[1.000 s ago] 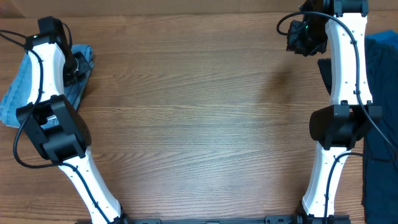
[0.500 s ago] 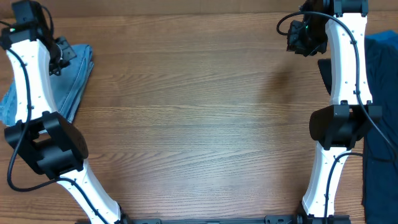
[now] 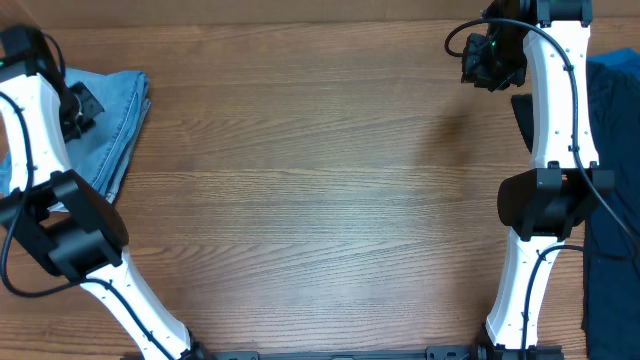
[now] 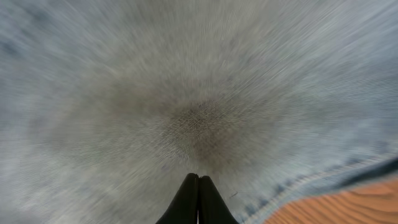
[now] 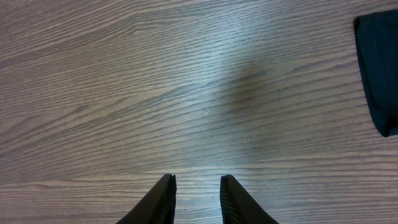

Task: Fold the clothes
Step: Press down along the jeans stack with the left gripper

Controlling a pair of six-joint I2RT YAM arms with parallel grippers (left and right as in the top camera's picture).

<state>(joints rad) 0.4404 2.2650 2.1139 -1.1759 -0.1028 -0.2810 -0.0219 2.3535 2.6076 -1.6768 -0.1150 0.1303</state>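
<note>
The left arm [image 3: 30, 120] has swung out toward the left edge of the desk [image 3: 320, 200], while the right arm [image 3: 555, 100] has not shifted. The left jaws are pressed together with nothing between them. Directly under them lie the folded pale-blue jeans [image 4: 199, 93], blurred in the wrist view. The right jaws stand slightly spread and empty over bare wood. Ahead and to the right of them lies a dark garment [image 5: 379, 68], apart from their tips. Its long axis runs along the desk's right edge, so I judge the right arm the nearer one to take it next.
</note>
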